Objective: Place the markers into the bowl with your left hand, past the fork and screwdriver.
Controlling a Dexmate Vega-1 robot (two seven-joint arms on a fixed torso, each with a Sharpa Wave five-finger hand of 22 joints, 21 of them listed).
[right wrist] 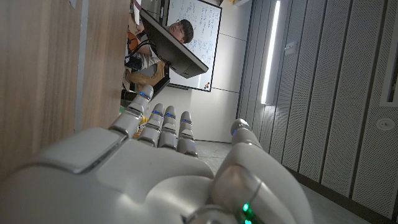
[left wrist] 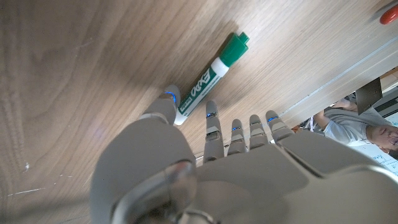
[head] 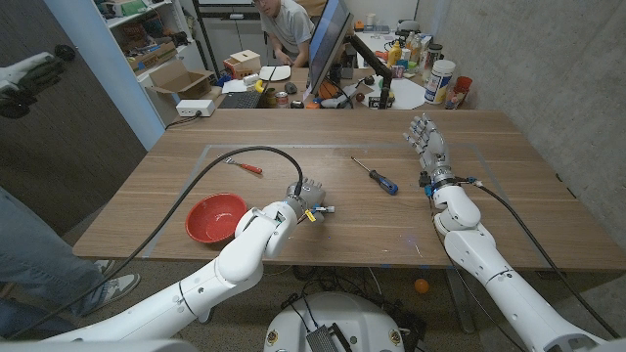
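Reaching down over the green marker (left wrist: pixel 208 78), the left hand (head: pixel 306 198) sits just right of the red bowl (head: pixel 216 217), roughly mid-table. In the left wrist view its fingers (left wrist: pixel 211 127) are extended side by side with the thumb (left wrist: pixel 169 102) set apart, its tip touching the marker's white barrel near the end opposite the green cap. The marker lies flat on the wood and nothing closes around it yet, so I judge this hand is lining up a pinch, thumb on one side and fingers due to come in from the other. Whether any fingertip besides the thumb actually touches the barrel is hard to tell.

A red-handled fork lies beyond the bowl, near the black cable (head: pixel 210 166). The screwdriver (head: pixel 377 177) with its blue handle lies well to the right of the bowl, past the left hand.

The right hand (head: pixel 426 139) stands far right of the bowl, upright, fingers straight and slightly apart, holding nothing; it is likely parked there since the task belongs to the other arm.
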